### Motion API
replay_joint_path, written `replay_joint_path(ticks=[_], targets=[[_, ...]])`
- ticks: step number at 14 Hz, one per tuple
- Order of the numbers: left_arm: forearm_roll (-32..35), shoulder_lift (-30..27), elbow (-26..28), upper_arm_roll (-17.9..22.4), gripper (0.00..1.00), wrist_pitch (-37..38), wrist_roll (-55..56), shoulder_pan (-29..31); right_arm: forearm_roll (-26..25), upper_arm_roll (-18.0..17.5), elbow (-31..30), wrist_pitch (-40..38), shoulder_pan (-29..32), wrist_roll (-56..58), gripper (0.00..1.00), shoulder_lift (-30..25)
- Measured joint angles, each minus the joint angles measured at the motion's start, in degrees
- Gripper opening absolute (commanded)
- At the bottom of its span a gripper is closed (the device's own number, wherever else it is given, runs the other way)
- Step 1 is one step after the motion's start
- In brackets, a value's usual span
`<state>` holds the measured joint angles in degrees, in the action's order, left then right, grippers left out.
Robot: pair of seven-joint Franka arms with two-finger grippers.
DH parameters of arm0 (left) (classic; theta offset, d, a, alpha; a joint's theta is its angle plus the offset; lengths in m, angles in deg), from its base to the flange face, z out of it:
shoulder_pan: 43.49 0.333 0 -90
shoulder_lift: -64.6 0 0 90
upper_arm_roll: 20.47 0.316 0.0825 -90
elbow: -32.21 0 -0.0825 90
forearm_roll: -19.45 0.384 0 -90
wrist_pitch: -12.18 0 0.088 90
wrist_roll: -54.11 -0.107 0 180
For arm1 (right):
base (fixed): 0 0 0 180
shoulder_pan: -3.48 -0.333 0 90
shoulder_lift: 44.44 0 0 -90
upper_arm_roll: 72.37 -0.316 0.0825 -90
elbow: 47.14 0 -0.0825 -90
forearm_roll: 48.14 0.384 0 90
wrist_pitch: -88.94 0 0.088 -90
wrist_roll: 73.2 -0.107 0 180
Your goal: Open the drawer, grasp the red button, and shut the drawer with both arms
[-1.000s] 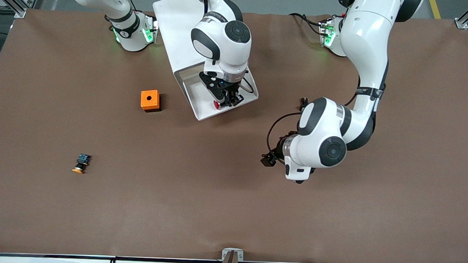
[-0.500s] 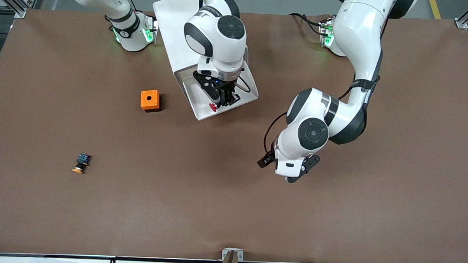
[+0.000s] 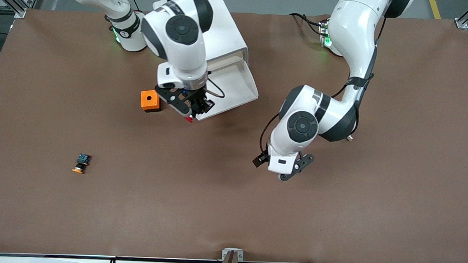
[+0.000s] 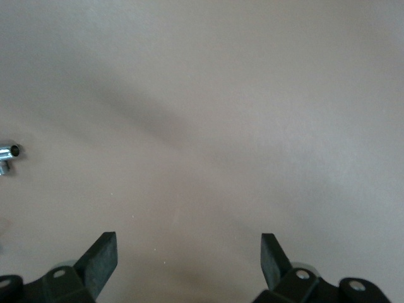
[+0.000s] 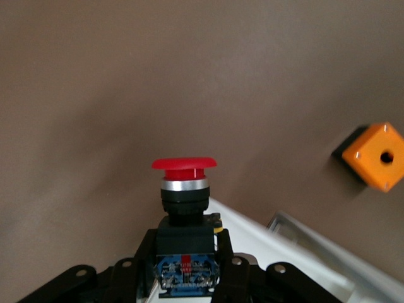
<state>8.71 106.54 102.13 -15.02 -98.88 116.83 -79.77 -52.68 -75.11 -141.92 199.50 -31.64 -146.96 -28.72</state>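
Right gripper (image 3: 188,113), mid-frame, clamps the little red-capped button (image 3: 189,119). Open white drawer (image 3: 235,90) sits just upper-right; left gripper (image 3: 291,170), fingers apart, hangs lower-right.

Light: bright, even, from overhead
Shadows: soft, faint patches on the tabletop (image 3: 231,209) beneath both arms
Focus: front view sharp; wrist views slightly soft

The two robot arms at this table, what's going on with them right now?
The right gripper is shut on the small red-capped push button and holds it in the air over the front edge of the open shallow white drawer, beside the orange cube with a hole. The left gripper is open and empty over bare brown table. A yellow-orange-capped button lies toward the right arm's end.
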Motion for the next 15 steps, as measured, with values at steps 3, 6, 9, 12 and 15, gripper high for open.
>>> replay_joint_path(ticks=[3, 6, 9, 12, 15], targets=[[0.5, 0.0, 0.9, 0.0, 1.0, -0.3, 0.0, -2.9, -0.7, 0.2, -0.1, 0.0, 5.4, 12.9, 0.0, 0.0], [1.3, 0.2, 1.9, 0.0, 1.0, -0.3, 0.1, -5.8, -3.5, 0.4, -0.8, 0.0, 11.8, 24.9, 0.0, 0.0], [1.4, 0.2, 2.8, -0.1, 1.0, -0.4, 0.1, -8.8, -4.6, 0.4, -2.2, 2.4, 17.2, 34.3, 0.0, 0.2], [1.4, 0.3, 3.6, -0.2, 1.0, -1.0, 0.2, -11.9, -4.9, 0.4, -6.8, 10.4, 22.7, 42.7, 0.0, 0.7], [1.4, 0.3, 4.3, -0.4, 1.0, -1.4, 0.5, -14.7, -5.3, 0.4, -11.1, 18.5, 28.0, 49.2, 0.0, 2.1]])
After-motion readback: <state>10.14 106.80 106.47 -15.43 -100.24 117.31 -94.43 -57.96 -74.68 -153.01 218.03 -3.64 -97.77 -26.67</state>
